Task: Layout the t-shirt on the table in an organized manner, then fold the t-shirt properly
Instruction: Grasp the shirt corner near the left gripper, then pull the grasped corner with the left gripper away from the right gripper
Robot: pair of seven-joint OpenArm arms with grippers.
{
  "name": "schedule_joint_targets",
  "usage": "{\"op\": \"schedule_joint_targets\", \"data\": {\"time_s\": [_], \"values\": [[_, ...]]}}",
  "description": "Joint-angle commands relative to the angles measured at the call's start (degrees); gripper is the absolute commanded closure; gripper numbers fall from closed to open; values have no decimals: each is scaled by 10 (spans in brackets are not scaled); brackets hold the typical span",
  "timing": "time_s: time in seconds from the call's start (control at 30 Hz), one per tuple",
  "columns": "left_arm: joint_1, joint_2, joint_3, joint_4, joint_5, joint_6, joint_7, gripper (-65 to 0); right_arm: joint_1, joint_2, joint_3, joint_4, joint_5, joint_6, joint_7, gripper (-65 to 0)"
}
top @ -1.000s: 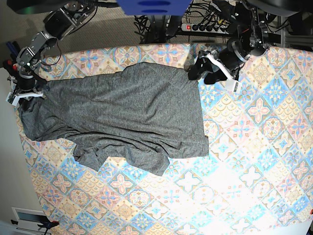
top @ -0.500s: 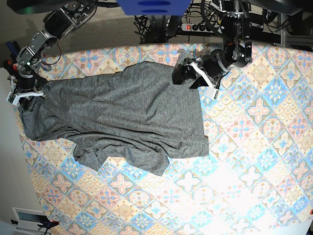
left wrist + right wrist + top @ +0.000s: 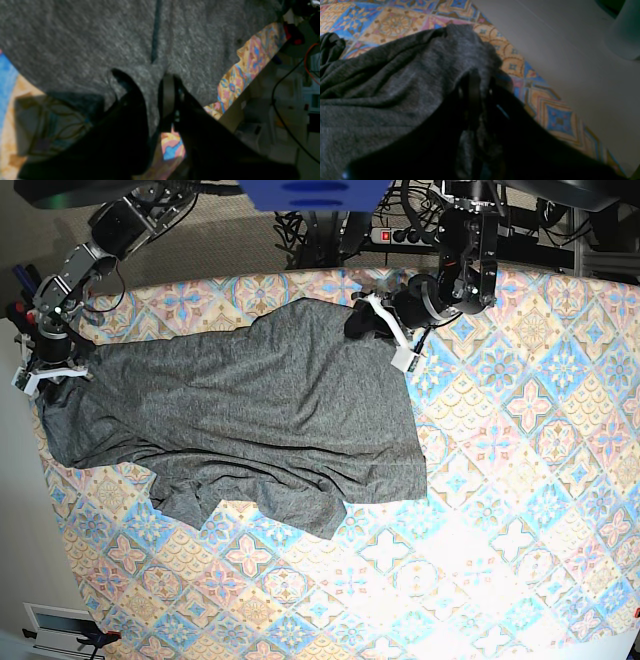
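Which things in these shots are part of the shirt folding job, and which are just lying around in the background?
Part of the job:
- t-shirt, spread out but rumpled
- table it lies on
- left gripper, at the shirt's far edge
- right gripper, shut on the t-shirt

Just lying about:
- power strip and cables behind the table

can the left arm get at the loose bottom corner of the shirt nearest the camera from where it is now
Probably not right away. The left gripper is shut on the t-shirt at its far edge, and that corner lies across the whole shirt; nothing blocks the path.
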State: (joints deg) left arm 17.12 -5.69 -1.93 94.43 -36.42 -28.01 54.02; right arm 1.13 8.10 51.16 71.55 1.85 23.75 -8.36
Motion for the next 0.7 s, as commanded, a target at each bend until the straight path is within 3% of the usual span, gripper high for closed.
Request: {"op": "schedule_joint_targets", "data": {"time_s": [0.0, 0.23, 0.67], "values": [[2, -3, -2, 28, -30, -5, -11, -59, 8, 13, 1, 12, 7, 1, 17, 0], [-4, -4, -54, 76, -139, -5, -11, -59, 9, 13, 1, 10, 7, 1, 17, 0], [-57, -4, -91, 58, -132, -4, -11, -57, 9, 13, 1, 9, 7, 0, 17, 0]]}}
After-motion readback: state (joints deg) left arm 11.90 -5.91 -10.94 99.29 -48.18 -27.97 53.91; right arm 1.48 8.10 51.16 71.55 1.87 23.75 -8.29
